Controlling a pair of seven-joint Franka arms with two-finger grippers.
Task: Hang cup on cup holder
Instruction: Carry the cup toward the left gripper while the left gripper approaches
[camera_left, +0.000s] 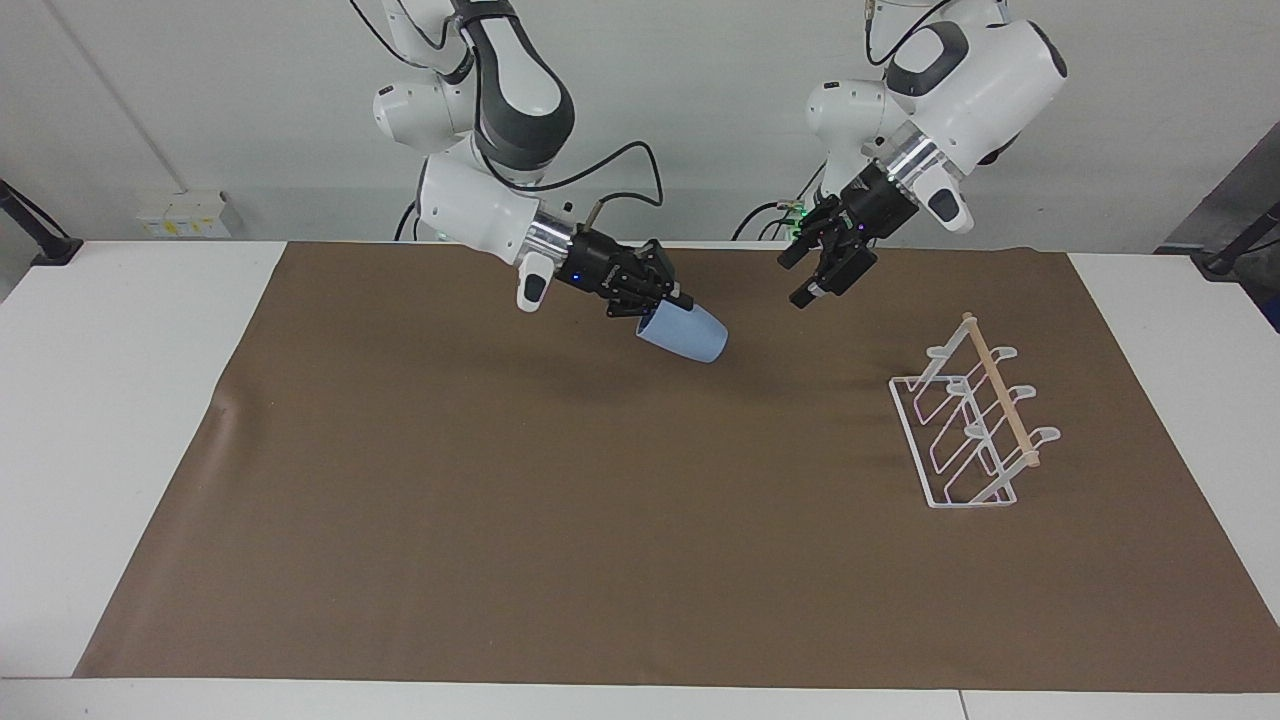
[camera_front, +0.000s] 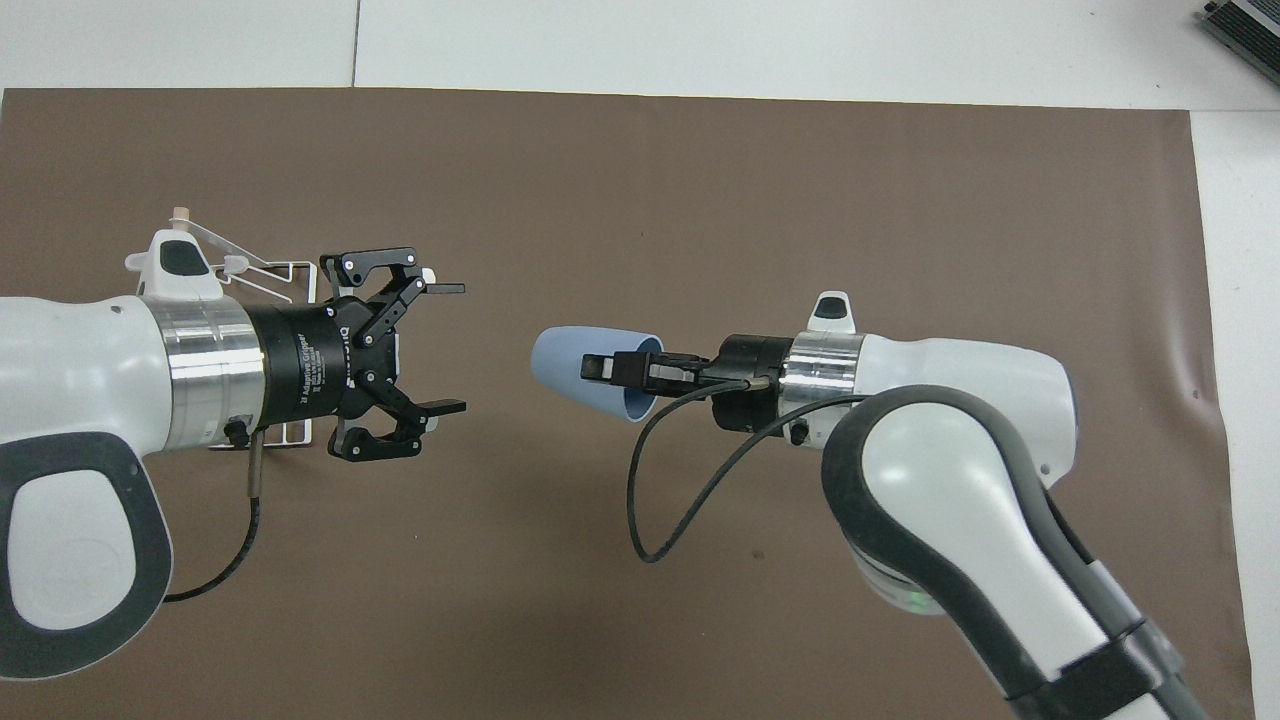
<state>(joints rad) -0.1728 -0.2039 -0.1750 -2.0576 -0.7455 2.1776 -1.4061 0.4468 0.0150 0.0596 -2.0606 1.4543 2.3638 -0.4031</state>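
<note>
I have my right gripper (camera_left: 668, 300) (camera_front: 600, 367) up in the air over the middle of the table, wrist tipped down, its fingers pinched together. My left gripper (camera_left: 815, 283) (camera_front: 445, 348) hangs raised facing it, fingers spread wide, the two arms reaching toward each other, apart.
</note>
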